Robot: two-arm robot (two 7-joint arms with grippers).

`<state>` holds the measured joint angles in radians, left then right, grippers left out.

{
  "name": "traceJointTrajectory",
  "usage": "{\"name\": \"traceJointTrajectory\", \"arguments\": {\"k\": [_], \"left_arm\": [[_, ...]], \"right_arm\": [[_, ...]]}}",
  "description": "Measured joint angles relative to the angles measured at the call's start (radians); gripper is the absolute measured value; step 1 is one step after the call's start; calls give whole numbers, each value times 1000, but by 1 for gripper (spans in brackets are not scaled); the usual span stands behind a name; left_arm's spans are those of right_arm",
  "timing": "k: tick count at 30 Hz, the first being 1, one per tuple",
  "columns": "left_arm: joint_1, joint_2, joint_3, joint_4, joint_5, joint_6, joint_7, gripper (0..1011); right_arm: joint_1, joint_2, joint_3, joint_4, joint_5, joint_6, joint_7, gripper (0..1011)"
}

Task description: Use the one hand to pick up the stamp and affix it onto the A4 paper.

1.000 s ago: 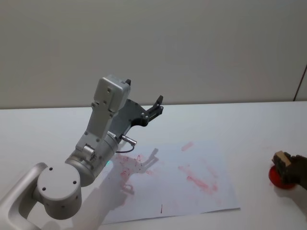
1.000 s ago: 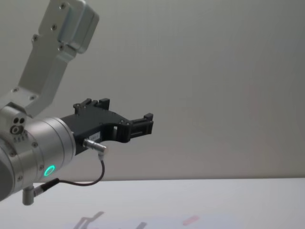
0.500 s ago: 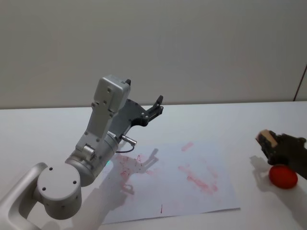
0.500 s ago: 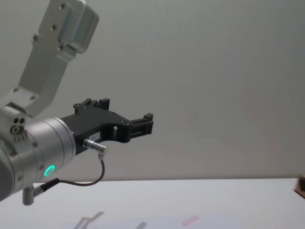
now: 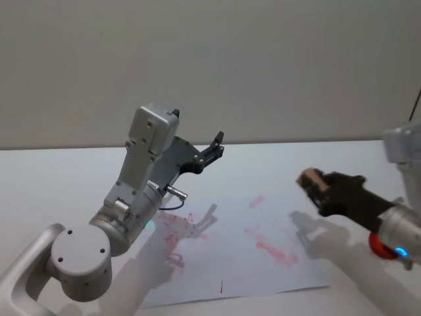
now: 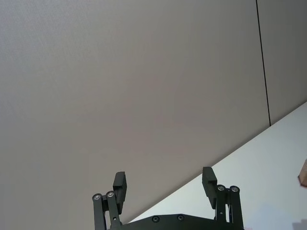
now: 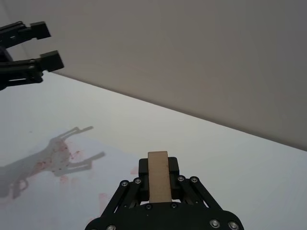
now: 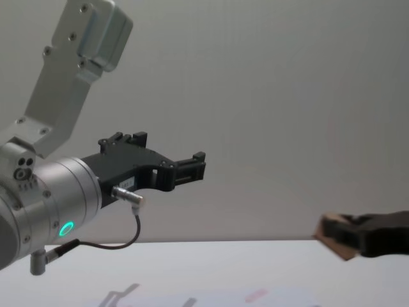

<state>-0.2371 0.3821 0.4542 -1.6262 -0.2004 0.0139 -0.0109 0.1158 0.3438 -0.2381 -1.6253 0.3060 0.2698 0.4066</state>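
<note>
My right gripper (image 5: 316,185) is shut on the stamp (image 5: 308,177), a small tan wooden block. It hangs in the air above the right edge of the A4 paper (image 5: 237,266), which lies flat and carries red smears. In the right wrist view the stamp (image 7: 158,182) stands between the fingers of the right gripper (image 7: 158,166), with the paper (image 7: 62,155) below and ahead. The chest view shows the stamp (image 8: 333,244) coming in from the right. My left gripper (image 5: 216,145) is raised over the paper's far left corner, open and holding nothing (image 6: 164,182).
A red round ink pad (image 5: 377,245) sits on the white table (image 5: 296,155) at the right, partly hidden behind my right arm. The left arm's big silver joints (image 5: 82,260) stand over the table's near left. A plain wall rises behind the table.
My right gripper has lifted the stamp off the red pad and carried it left and up, to above the paper's right edge. The left arm has not moved.
</note>
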Motion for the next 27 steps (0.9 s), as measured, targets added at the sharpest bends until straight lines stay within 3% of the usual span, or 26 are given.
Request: {"name": "traceJointTrajectory", "arguments": {"k": [10,19,27], "left_arm": [[0,0,0,0,0,0,0,1001],[0,0,0,0,0,0,0,1001],[0,0,0,0,0,0,0,1001]], "right_arm": [[86,-76,-59,131,-69,28,84,218],[128,-112,-95,218,-145,51,106,218],[138,-123,-112,256,-184,67,107,218]]}}
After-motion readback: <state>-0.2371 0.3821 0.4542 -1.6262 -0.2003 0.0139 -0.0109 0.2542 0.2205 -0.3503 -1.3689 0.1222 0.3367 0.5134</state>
